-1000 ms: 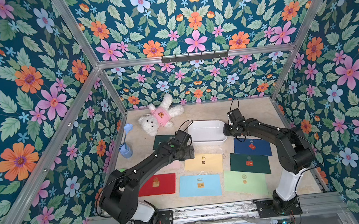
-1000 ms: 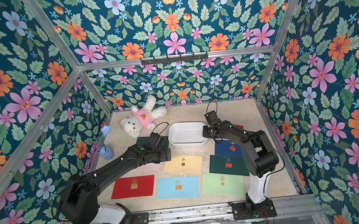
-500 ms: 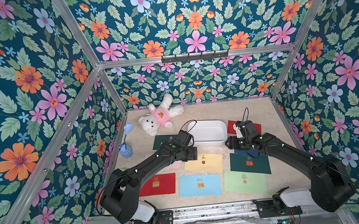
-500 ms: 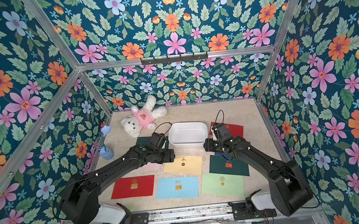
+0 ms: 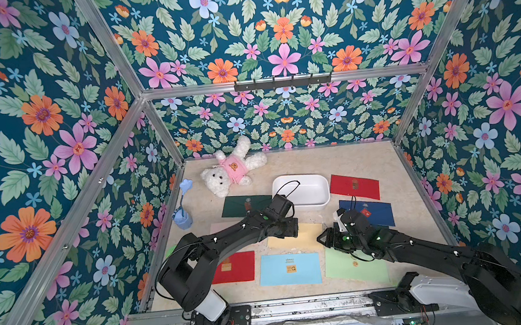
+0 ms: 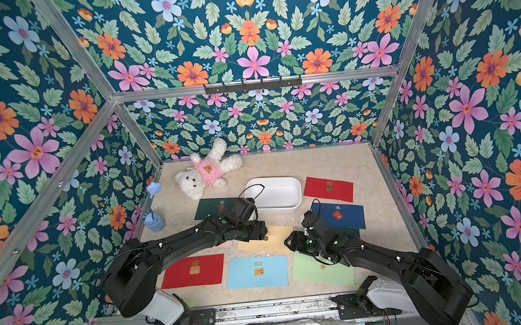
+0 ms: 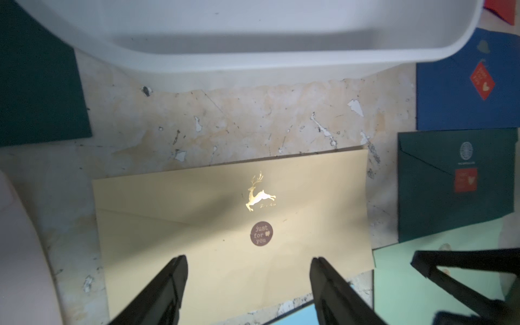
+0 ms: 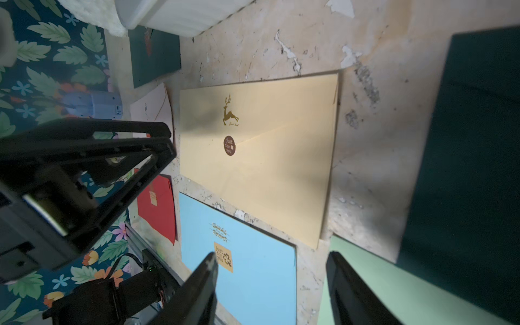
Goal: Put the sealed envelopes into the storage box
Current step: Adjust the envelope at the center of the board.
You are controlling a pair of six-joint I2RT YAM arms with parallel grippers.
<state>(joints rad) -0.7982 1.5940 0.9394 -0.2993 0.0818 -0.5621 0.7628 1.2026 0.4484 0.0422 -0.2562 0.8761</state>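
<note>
The white storage box [image 5: 316, 177] [image 7: 253, 60] stands at the back centre with nothing showing inside. Sealed envelopes lie flat around it: yellow [image 5: 309, 238] [image 7: 233, 225] [image 8: 267, 157], light blue [image 5: 290, 269] [image 8: 253, 267], light green [image 5: 354, 266], two red [image 5: 235, 266] [image 5: 354, 186], navy [image 5: 371, 213] and two dark green [image 5: 243, 204] [image 7: 450, 183]. A pink one [image 8: 154, 109] is mostly under my left arm. My left gripper [image 5: 293, 228] [image 7: 249, 260] hangs open over the yellow envelope's near edge. My right gripper [image 5: 320, 239] [image 8: 271, 257] is open above the gap between light blue and light green.
A white teddy bear in a pink top [image 5: 232, 171] lies at the back left. A small blue cup with a flower [image 5: 182, 221] stands by the left wall. Floral walls close in three sides. The two grippers face each other closely over the yellow envelope.
My right arm has pulled back from beside the box to the front, uncovering the back red envelope, and its jaws have widened. My left gripper has edged right over the yellow envelope, its jaws narrowing somewhat.
</note>
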